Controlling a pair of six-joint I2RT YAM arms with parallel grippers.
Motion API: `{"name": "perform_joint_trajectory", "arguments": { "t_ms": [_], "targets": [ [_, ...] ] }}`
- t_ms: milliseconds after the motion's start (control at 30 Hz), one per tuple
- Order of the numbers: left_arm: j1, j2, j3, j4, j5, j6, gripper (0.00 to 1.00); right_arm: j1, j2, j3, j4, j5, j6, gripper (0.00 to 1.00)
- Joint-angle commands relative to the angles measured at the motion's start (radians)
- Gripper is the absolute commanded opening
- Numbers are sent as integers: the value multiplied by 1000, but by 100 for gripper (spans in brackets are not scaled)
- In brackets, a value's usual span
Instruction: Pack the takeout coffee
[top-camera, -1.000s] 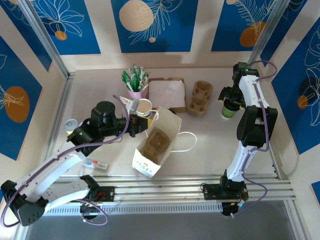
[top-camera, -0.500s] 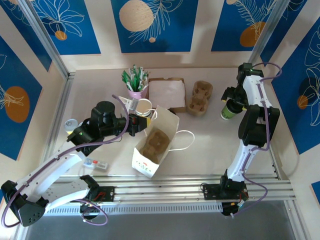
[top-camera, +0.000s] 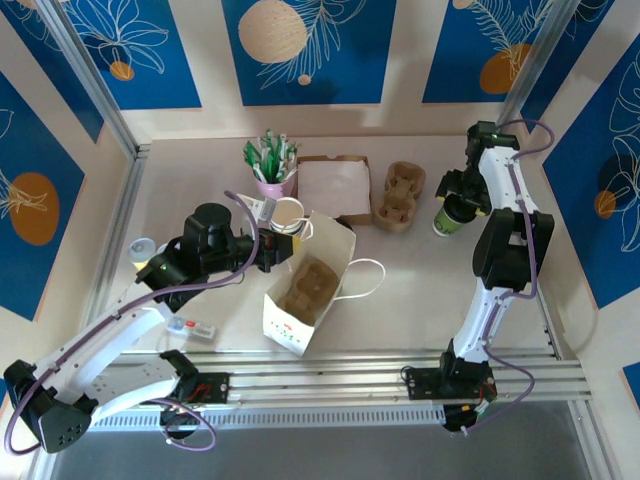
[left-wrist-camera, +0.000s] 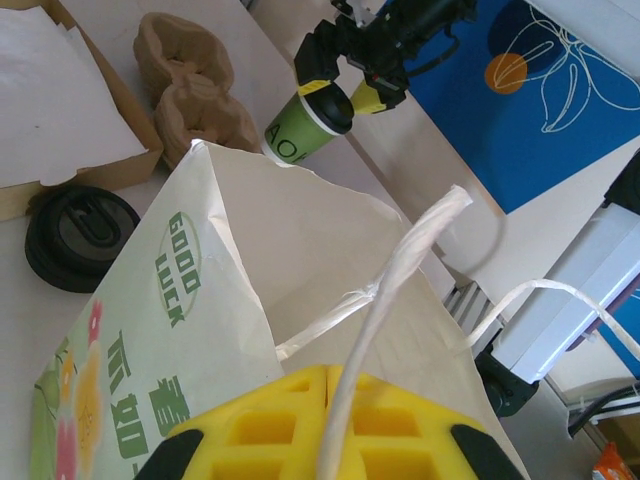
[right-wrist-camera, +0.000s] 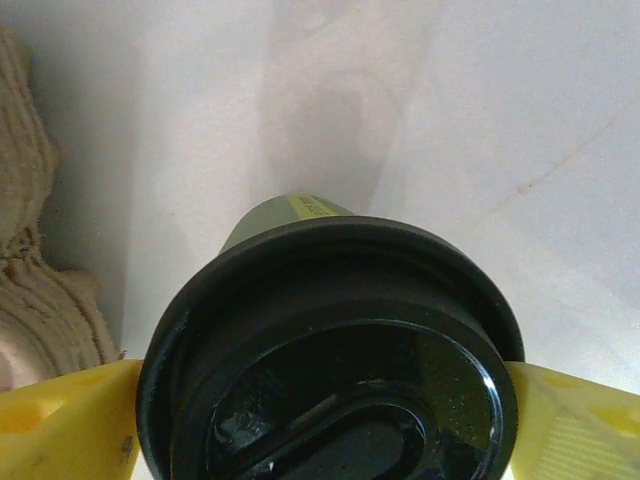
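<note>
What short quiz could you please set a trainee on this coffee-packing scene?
1. True or false: the coffee cup is already inside the paper bag.
2. The cup sits between the jaws of: A the left arm, B the right arm, C neither.
3. Fill in: on the table, between the cup and the flat brown box, lies a moulded ___.
Key: 1 false; 2 B; 3 cardboard tray.

Bag reads "GOOD LUCK"; cup perhaps "AO"
</note>
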Motion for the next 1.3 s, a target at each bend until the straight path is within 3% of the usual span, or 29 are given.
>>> {"name": "perform_joint_trajectory", "arguments": {
  "t_ms": [0,1267],
  "targets": [
    [16,1,-14,31,-5,-10,0,7,-1,34,-38,-28,-8,87],
    [20,-46,-140,109,-2,-91,0,120,-40,-33,-62,41,-85,90]
  ]
}}
